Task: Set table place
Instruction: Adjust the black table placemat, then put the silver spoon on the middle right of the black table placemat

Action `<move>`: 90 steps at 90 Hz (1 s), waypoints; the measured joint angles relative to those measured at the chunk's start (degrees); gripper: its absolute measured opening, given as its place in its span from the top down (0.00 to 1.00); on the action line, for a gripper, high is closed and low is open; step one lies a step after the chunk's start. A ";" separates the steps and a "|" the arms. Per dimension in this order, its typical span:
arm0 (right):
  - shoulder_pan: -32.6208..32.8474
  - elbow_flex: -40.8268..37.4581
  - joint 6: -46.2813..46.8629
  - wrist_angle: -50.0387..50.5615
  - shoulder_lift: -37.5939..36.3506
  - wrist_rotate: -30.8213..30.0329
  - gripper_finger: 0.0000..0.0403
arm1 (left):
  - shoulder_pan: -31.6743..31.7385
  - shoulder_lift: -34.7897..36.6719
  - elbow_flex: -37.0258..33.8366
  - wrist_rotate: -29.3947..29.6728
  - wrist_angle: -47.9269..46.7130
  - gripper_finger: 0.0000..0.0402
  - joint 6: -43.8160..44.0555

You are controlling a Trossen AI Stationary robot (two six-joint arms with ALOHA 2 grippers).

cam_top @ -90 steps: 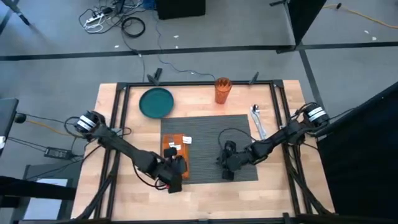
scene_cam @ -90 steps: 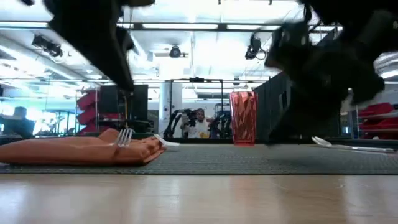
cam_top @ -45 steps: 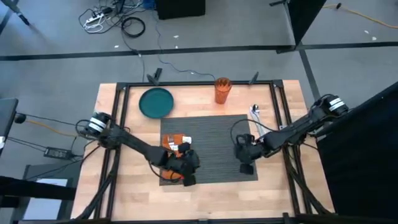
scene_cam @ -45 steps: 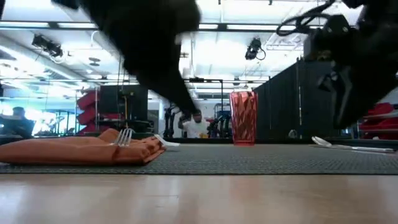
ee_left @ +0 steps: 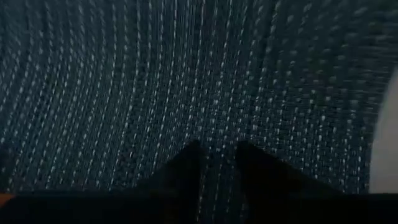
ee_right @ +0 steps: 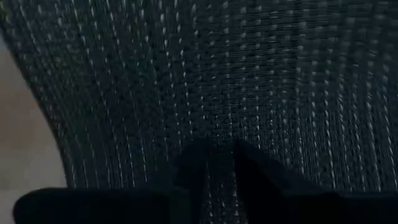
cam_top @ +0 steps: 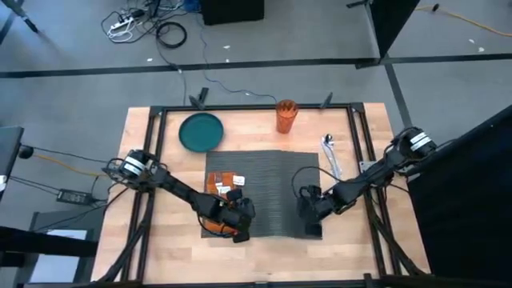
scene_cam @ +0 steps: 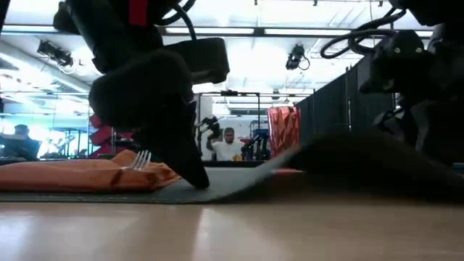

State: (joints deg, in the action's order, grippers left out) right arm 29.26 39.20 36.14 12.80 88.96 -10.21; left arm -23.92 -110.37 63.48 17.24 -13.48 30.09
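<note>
The dark grey ribbed place mat (cam_top: 272, 180) lies in the middle of the light wood table (cam_top: 172, 256). An orange napkin (cam_top: 218, 186) with a fork (scene_cam: 142, 159) rests on the mat's left part. My left gripper (cam_top: 238, 222) is shut on the mat's near edge, just right of the napkin. My right gripper (cam_top: 310, 218) is shut on the mat near its near right corner. The mat's right part (scene_cam: 348, 156) arches up off the table. My left gripper pinches the mat's near edge (ee_left: 217, 134) between its two fingers, which slant down from the left. There the mat stays down by the table (scene_cam: 206, 190). My right gripper pinches the mat's near edge by the right corner (ee_right: 214, 134) between its two fingers, coming from the right. That end is lifted off the table, and the mat humps between the grippers.
A teal plate (cam_top: 200, 132) sits at the far left and an orange ribbed cup (cam_top: 286, 116) at the far middle. A spoon (cam_top: 330, 156) lies right of the mat. Bare wood runs along the near edge and both sides.
Both grippers have come down onto the mat's near edge and taken hold. The left one went a little right, and the right one went right and then toward the near edge. The mat lay flat before. Now its right part is raised and its right edge has drawn inward.
</note>
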 joint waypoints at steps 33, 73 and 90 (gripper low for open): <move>0.00 0.13 -2.14 5.77 -0.38 4.26 0.85 | -0.22 0.92 1.93 -0.51 -0.23 0.77 0.66; -8.04 6.49 1.31 33.64 -21.44 -3.26 0.85 | 1.59 6.00 8.46 5.56 -5.24 0.77 -6.91; -23.48 6.47 3.27 44.71 -31.63 -12.50 0.80 | 4.17 6.58 7.61 5.56 -7.23 0.77 -9.10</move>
State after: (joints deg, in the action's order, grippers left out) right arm 5.77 45.67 39.41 57.52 57.34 -22.71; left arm -19.75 -103.79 71.09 22.81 -20.71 20.99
